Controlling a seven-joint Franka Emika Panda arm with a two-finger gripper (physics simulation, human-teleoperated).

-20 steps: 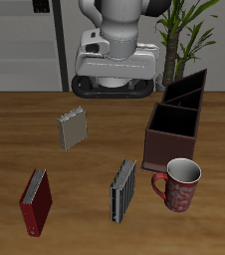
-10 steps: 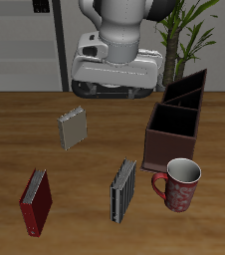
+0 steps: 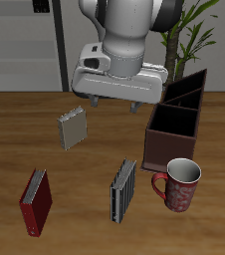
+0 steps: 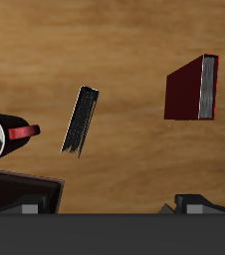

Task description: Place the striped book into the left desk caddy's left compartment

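The wooden table carries the striped book, a red book, a grey book, a red mug and the dark left desk caddy.

It looks like a study or home office. A wooden table carries desk things: a dark brown desk caddy, three small books and a red mug. Behind it stands a leafy potted plant and, off to one side, pale grey shelving against the wall.
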